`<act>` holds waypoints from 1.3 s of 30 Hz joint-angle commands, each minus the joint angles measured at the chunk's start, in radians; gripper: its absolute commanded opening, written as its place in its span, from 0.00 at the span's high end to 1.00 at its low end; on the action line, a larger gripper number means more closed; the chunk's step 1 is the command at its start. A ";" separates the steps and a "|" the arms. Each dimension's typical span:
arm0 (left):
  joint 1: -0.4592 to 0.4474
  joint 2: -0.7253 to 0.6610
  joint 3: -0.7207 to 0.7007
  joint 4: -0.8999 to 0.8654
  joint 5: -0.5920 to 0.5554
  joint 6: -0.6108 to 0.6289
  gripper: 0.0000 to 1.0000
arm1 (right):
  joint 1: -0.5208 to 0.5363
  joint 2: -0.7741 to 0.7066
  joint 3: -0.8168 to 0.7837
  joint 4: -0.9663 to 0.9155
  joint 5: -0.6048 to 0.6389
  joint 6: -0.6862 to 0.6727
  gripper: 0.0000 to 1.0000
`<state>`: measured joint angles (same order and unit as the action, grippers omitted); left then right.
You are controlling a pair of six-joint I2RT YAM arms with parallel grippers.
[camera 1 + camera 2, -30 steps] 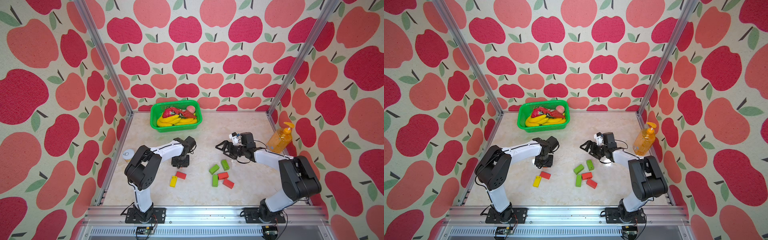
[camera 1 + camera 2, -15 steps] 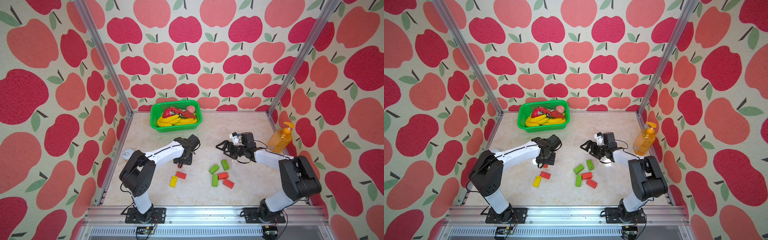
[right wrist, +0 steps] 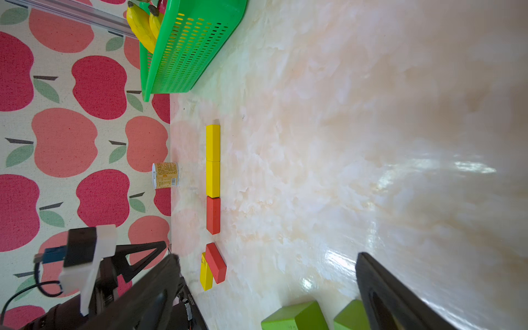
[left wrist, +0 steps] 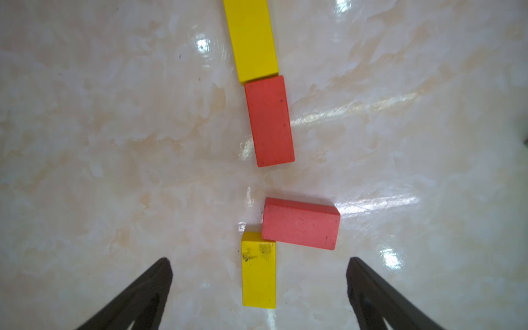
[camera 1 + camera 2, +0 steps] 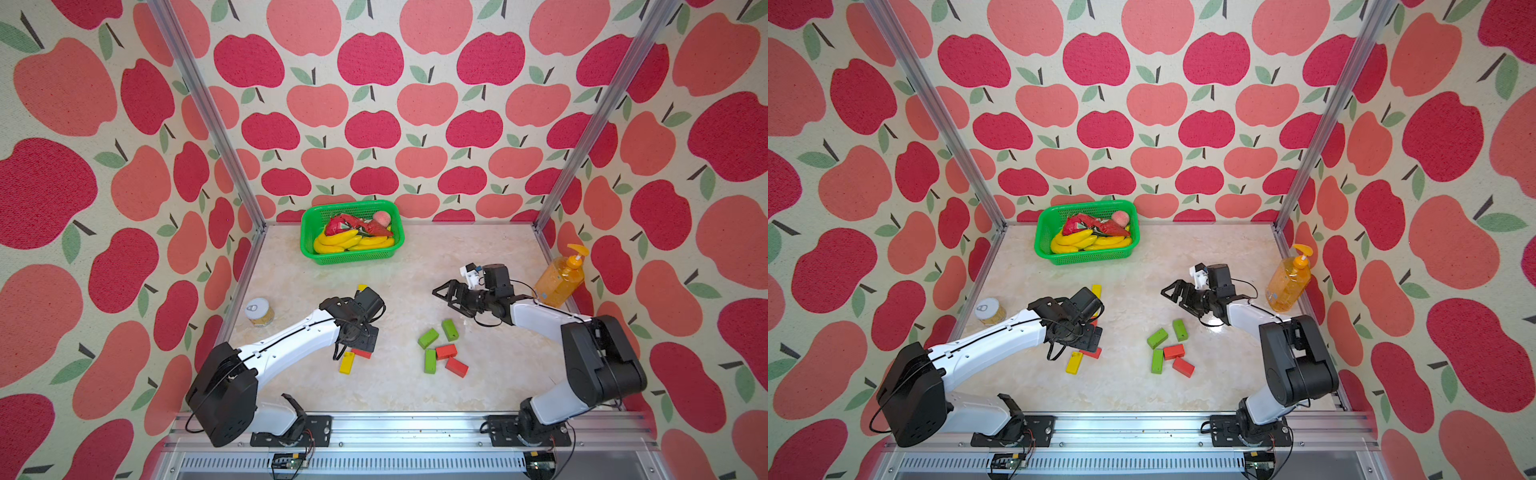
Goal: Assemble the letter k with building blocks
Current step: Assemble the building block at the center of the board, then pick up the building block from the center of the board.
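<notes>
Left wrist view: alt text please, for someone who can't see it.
Looking down on a marble tabletop, a yellow block and a red block lie end to end; past a gap, a second red block lies crosswise, touching a scuffed yellow block. The open left pincer frames it.

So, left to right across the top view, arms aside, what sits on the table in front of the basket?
Tin can → loose yellow brick → cluster of green and red bricks → orange soap bottle.
</notes>
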<state>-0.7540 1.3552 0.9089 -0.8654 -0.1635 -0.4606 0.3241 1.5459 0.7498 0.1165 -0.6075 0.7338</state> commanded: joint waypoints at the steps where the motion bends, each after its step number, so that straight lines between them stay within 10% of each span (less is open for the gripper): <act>1: -0.005 -0.056 -0.064 -0.108 0.065 -0.044 0.09 | -0.008 -0.047 -0.024 0.024 0.012 -0.024 0.01; 28: -0.008 0.051 -0.151 0.077 0.078 -0.109 0.29 | -0.010 -0.062 -0.028 0.034 -0.010 -0.019 0.01; 39: -0.009 0.084 -0.171 0.121 0.103 -0.112 0.55 | -0.010 -0.048 -0.018 0.018 -0.010 -0.019 0.01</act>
<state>-0.7582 1.4342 0.7395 -0.7582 -0.0658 -0.5823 0.3199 1.4998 0.7284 0.1486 -0.6041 0.7307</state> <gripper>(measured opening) 0.477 0.993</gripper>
